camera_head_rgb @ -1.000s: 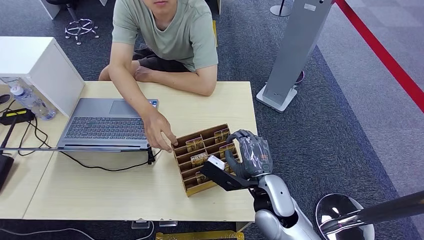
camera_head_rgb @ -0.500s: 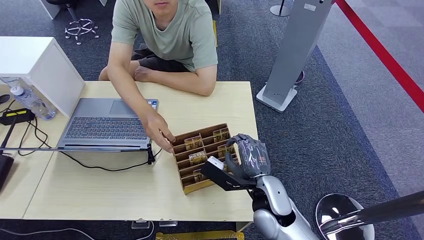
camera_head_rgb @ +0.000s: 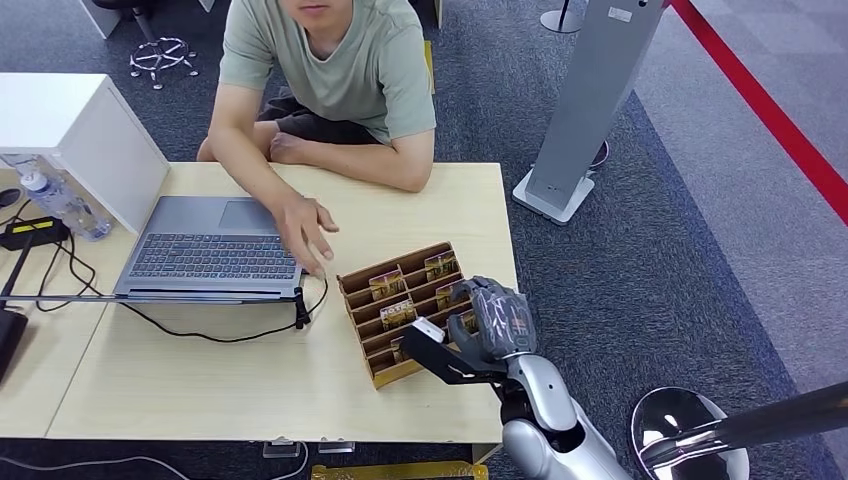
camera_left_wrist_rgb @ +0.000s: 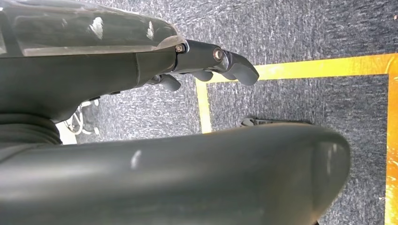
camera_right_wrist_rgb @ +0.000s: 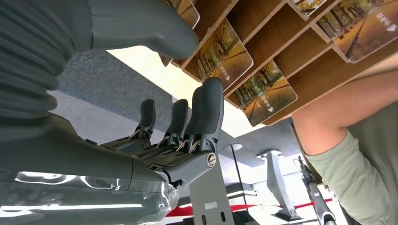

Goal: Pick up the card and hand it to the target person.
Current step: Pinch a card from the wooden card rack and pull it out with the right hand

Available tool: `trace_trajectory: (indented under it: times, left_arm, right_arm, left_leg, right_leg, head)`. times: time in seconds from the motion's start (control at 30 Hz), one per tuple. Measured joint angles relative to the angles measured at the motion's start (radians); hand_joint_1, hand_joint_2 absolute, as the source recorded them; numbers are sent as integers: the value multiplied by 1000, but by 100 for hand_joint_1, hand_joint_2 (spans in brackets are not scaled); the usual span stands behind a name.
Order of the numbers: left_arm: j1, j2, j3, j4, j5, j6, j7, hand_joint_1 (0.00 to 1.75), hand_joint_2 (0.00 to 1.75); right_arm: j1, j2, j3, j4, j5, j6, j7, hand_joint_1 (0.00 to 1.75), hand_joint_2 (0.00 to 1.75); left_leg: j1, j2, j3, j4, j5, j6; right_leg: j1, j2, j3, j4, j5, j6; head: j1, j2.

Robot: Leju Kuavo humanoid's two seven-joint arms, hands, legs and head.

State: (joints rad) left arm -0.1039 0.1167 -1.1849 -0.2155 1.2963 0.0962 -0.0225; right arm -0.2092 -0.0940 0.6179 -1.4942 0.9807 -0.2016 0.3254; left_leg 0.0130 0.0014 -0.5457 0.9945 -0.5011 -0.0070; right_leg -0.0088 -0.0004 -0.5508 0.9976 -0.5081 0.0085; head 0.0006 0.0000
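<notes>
Person's hand point(camera_head_rgb: 303, 228) has lifted off the card rack point(camera_head_rgb: 378, 287) to the laptop point(camera_head_rgb: 205, 250); rack sits shifted slightly | our right hand point(camera_head_rgb: 493, 318) hovers at the rack's right end, fingers point(camera_right_wrist_rgb: 204, 112) apart, grasping nothing | cards point(camera_right_wrist_rgb: 264, 91) stand in the rack's slots | our left hand point(camera_left_wrist_rgb: 206, 61) hangs over carpet, held open, empty

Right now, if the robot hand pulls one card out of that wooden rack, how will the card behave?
The card looks thin and flat, so probably light and slightly bendy. Its printed face seems glossy, so it may slip between the robot hand's fingers. The wooden rack is light-looking and unfixed, so it might slide.
</notes>
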Motion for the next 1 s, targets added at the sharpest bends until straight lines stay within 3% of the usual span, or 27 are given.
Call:
trace_trajectory:
  times: [1.0]
  left_arm:
    - [0, -2, 0, 0, 1, 0, 6, 0, 0]
  right_arm:
    - [-3, 13, 9, 76, 0, 10, 16, 94, 175]
  left_leg:
    - [0, 0, 0, 0, 0, 0]
  right_leg:
    - [0, 0, 0, 0, 0, 0]
  head:
    - [0, 0]
